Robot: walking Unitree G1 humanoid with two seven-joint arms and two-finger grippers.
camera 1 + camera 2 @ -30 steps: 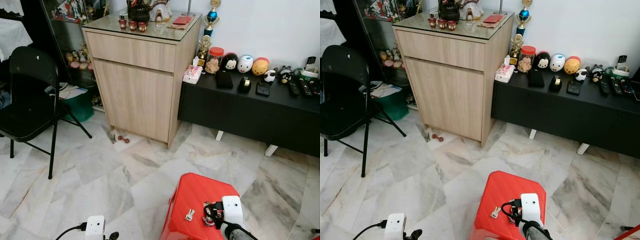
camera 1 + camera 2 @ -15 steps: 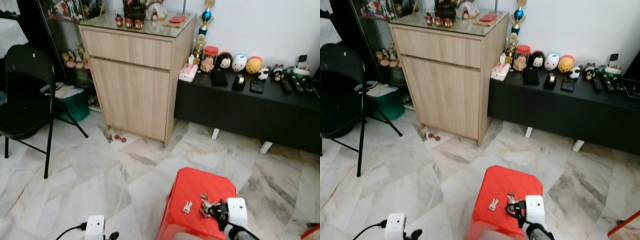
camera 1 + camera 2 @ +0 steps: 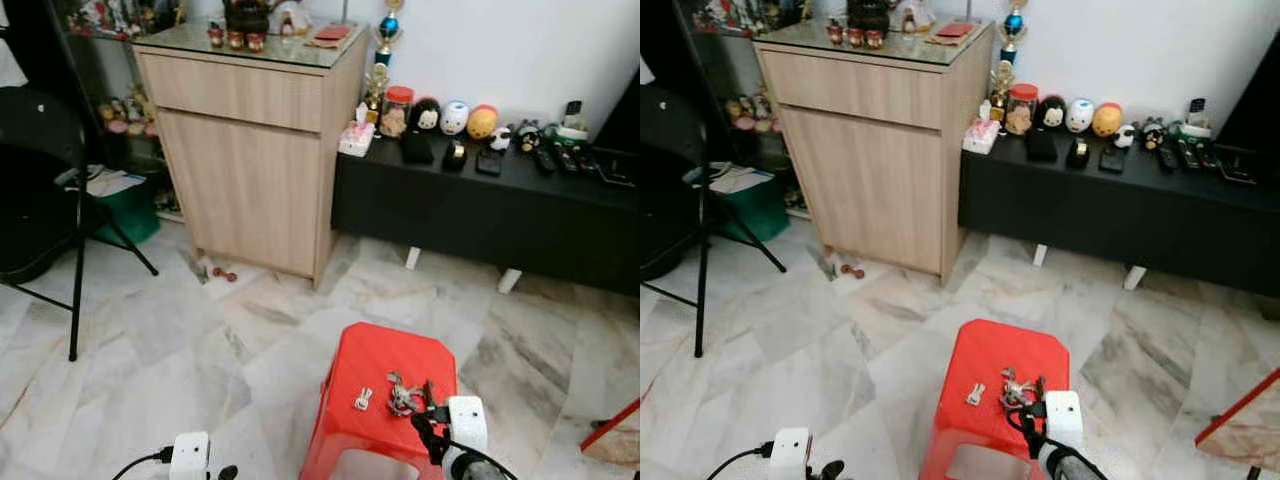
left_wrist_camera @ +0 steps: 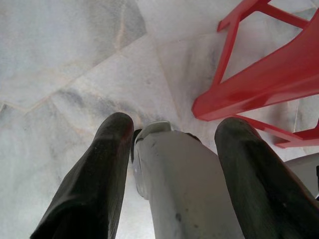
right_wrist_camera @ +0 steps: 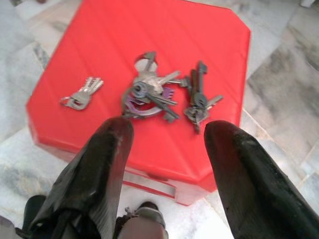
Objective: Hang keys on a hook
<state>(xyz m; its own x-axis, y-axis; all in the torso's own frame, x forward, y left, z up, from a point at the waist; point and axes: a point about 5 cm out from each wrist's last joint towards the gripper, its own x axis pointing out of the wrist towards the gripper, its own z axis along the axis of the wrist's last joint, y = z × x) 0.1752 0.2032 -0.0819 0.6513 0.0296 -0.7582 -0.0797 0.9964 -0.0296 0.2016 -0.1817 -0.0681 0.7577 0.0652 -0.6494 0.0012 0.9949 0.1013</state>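
I hold my right claw (image 5: 164, 144) wide open just above the near edge of the red stool (image 5: 99, 45), gripping nothing. On the stool I count three bunches of keys: one small bunch (image 5: 82, 93) lies apart at one side, one big bunch with a purple tag (image 5: 147, 94) is in the middle, and one dark bunch (image 5: 198, 102) lies just beside it. My left claw (image 4: 172, 174) hangs open over the marble floor (image 4: 60, 55), beside the stool's legs.
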